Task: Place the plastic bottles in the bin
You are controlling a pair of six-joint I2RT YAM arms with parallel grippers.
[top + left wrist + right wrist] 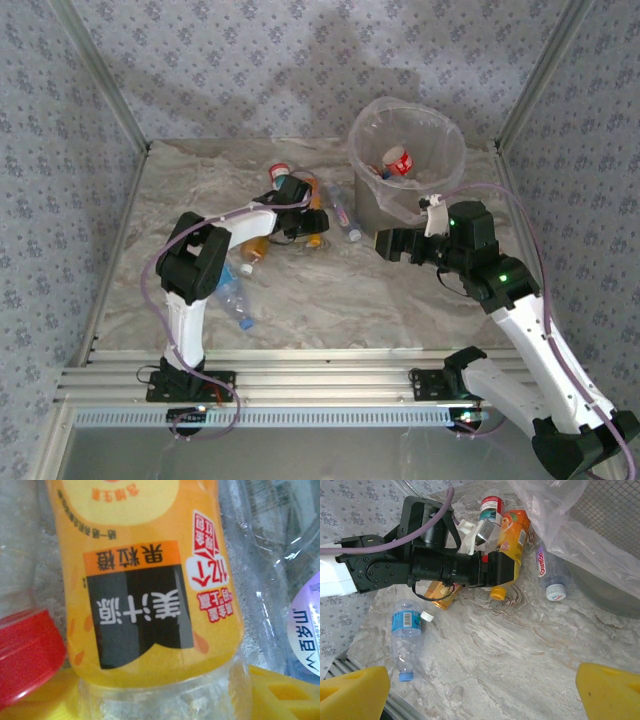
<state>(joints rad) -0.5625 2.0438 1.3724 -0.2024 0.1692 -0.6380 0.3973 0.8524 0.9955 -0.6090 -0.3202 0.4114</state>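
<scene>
Orange bottle point(515, 527) lies on the worktop point(520, 650), near the left side of the bin point(372, 205); I see my left gripper point(502, 570) clamped on it. Right gripper point(385, 243) hangs before the bin, pads wide apart.

The orange bottle point(150, 530) bears a black panel with white characters, a red-and-white tag and a yellow cap point(497, 593). By it sits a red cap point(25, 652). The clear bottle point(406, 640) has a blue label and blue lid. The counter point(520, 650) is marbled beige-grey, the bin point(615, 515) grey mesh, and the walls point(300, 60) grey-blue with a flower print. The right gripper point(480, 692) has yellow fingers point(607, 687).
</scene>
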